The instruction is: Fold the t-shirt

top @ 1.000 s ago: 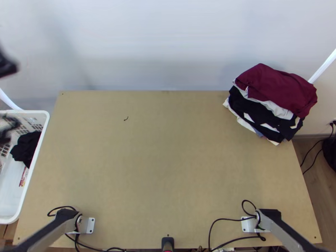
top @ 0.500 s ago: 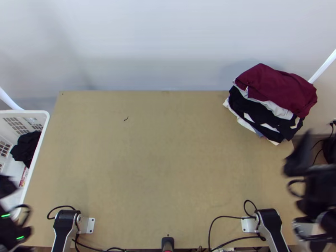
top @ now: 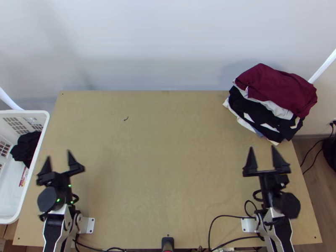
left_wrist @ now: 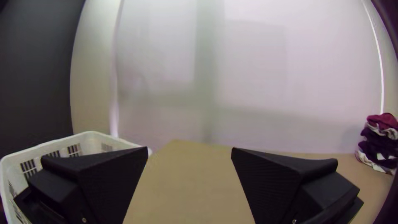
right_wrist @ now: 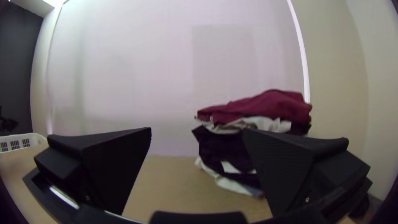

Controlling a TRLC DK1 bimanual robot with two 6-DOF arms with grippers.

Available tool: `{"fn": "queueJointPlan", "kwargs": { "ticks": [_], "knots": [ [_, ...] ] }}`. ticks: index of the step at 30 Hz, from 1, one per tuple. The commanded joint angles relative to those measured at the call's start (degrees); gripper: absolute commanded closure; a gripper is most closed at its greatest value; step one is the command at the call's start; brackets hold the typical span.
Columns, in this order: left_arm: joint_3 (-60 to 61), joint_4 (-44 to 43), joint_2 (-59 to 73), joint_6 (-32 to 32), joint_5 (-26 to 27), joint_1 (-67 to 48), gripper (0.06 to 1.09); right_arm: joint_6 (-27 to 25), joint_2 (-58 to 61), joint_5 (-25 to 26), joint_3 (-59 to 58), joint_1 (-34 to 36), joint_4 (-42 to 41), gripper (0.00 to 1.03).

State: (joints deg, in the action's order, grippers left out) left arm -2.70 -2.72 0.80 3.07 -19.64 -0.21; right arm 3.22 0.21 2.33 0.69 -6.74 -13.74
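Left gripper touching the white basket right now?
Apart. In the top view, a narrow strip of bare table shows between the left gripper and the rim of the white basket.

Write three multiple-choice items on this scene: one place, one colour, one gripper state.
1. Where on the light wooden table is the tall stack of rumpled cloths?
A) near left corner
B) middle
C) far right corner

2. What colour is the stack's top cloth?
A) white
B) maroon
C) green

3. How is the left gripper?
A) open, empty
B) shut, empty
C) shut on cloth

Answers:
1 C: the top view shows it there.
2 B: maroon fabric lies uppermost.
3 A: bare table shows between its wide black fingers.
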Motion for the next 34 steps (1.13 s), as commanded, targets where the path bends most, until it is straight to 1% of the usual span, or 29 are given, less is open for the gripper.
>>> {"fn": "queueJointPlan", "kwargs": {
  "ticks": [1, 2, 3, 4, 5, 34],
  "knots": [
    [1.6, 1.7, 0.9, 4.8, 4.1, 0.1, 0.11, 4.1, -0.5, 0.5, -0.6, -0.6, 7.5, 0.04],
    [1.6, 2.0, 1.3, 4.8, 5.8, 0.0, 0.10, 3.6, -0.5, 0.6, -0.5, -0.4, 11.7, 0.04],
    [1.6, 1.8, 1.3, 4.8, 6.1, 0.0, 0.10, 2.9, -0.3, 0.6, -0.2, -0.1, 14.4, 0.04],
    [1.6, 1.8, 0.8, 4.4, 6.0, 0.4, 0.10, 1.0, -0.2, 0.5, -0.2, 0.8, 14.2, 0.04],
    [1.6, 1.5, -0.4, 4.3, 6.2, 0.6, 0.10, 0.8, -0.3, 0.5, -0.2, 1.2, 14.2, 0.04],
    [1.8, 1.0, -0.8, 4.3, 6.2, 0.6, 0.10, 0.8, -0.3, 0.5, -0.2, 1.4, 14.2, 0.04]
  ]
}}
